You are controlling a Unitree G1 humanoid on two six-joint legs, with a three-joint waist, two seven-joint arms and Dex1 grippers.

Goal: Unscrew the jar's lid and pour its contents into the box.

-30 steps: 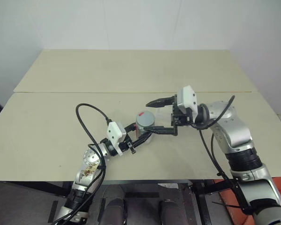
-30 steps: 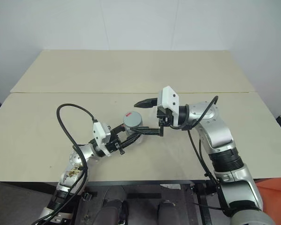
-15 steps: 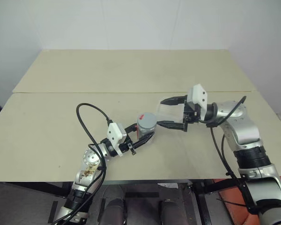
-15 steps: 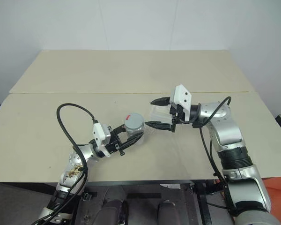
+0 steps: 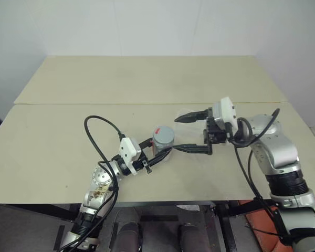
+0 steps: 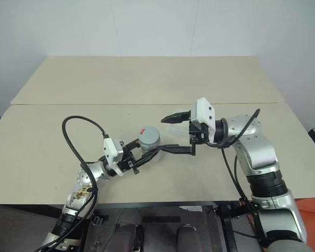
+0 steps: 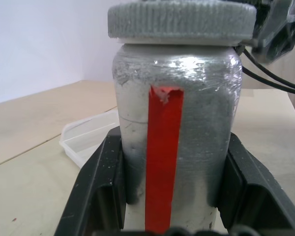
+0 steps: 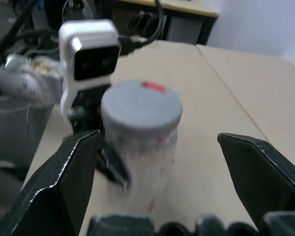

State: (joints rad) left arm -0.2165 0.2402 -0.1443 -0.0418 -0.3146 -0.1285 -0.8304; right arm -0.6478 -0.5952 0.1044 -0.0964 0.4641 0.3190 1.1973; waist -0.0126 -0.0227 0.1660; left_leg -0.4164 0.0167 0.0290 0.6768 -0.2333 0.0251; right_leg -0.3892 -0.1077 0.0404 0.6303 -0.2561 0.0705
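A silver-grey jar (image 5: 163,140) with a red strip down its side stands upright just above the table, my left gripper (image 5: 156,150) shut on its lower body. Its grey lid (image 5: 163,132), marked red on top, sits on the jar. My right gripper (image 5: 176,134) is open and points left, its fingertips level with the jar's right side, one beyond it and one nearer; neither touches it. The right wrist view has the jar (image 8: 140,135) ahead between the two wide fingers (image 8: 64,172). The clear shallow box (image 7: 88,140) lies on the table to the right of the jar.
The beige table (image 5: 68,131) runs far to the left and back, with a seam (image 5: 94,103) across it. A black cable (image 5: 97,134) loops up from my left arm. The table's front edge (image 5: 163,202) is close below the grippers.
The right gripper, which straddled the lid, drew back to the right and then came partway back toward the jar, staying open. The jar and left gripper kept still.
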